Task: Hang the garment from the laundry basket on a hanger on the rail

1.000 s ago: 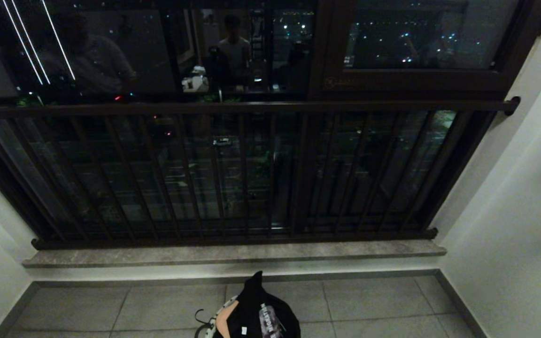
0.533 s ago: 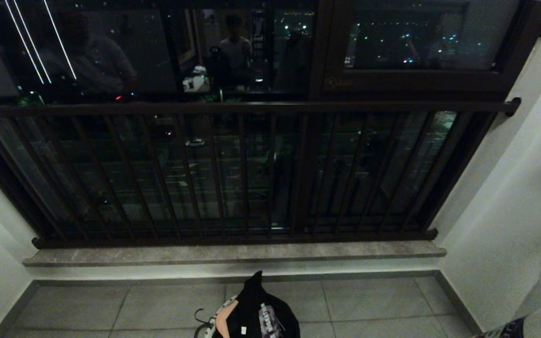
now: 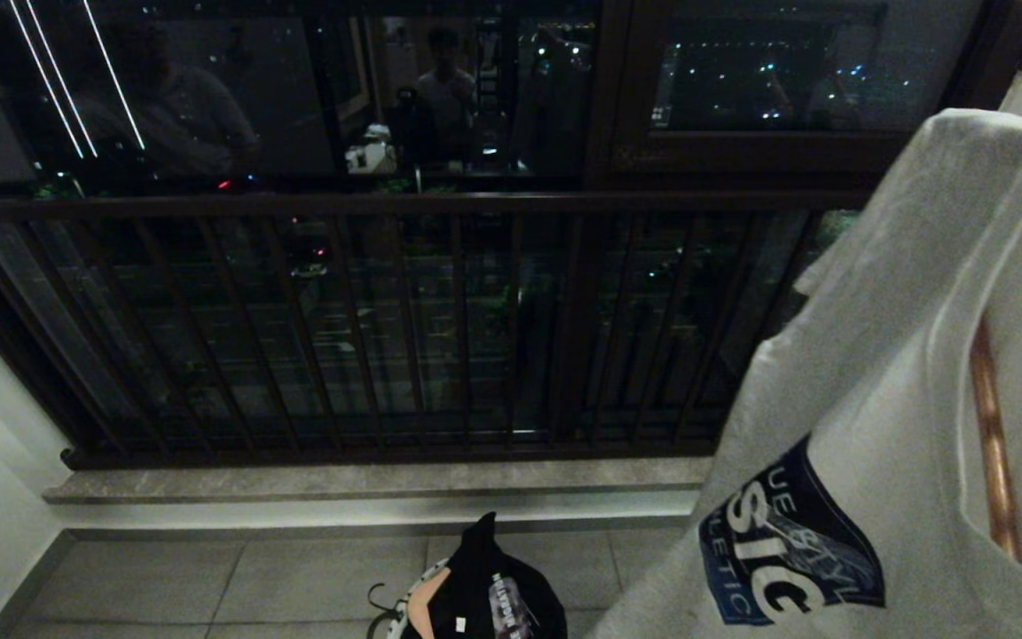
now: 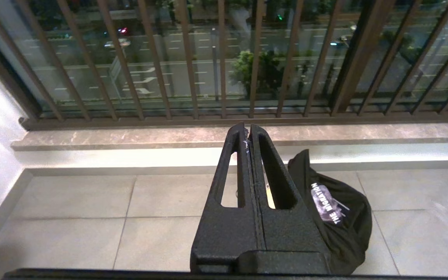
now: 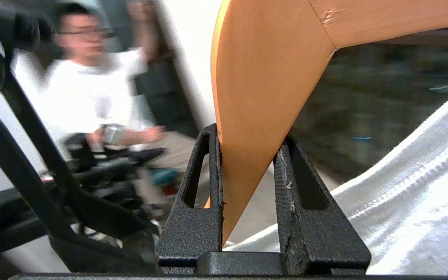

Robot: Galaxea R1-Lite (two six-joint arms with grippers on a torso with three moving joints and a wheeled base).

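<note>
Two grippers show, each only in its own wrist view. The right gripper (image 5: 247, 155) has its fingers (image 5: 204, 186) pressed against both faces of a wooden hanger (image 5: 263, 89), clamping it near its bend. A white T-shirt (image 3: 884, 399) with a dark blue printed emblem (image 3: 786, 550) hangs on that hanger; in the head view it fills the picture from about two o'clock down to five o'clock, with a strip of the hanger's wood (image 3: 990, 444) showing through the neck opening at three o'clock. The shirt covers the right end of the window railing.

The left gripper (image 4: 250, 132) has its fingers (image 4: 231, 163) pressed together with nothing between them. It points toward the stone sill (image 4: 130, 138) below the railing bars.

At six o'clock in the head view, on the tiled floor (image 3: 254, 577), stands the laundry basket (image 3: 404, 612), mostly cut off by the picture's edge, with one dark loop handle visible. A black garment (image 3: 493, 586) with a pale printed patch is heaped in it and rises above its rim.

The dark rail (image 3: 387, 206) runs across the window from nine o'clock toward two o'clock, above the vertical bars. Reflections of people show in the glass at twelve o'clock. A seated person in a white shirt (image 5: 88, 93) appears blurred in the right wrist view.
</note>
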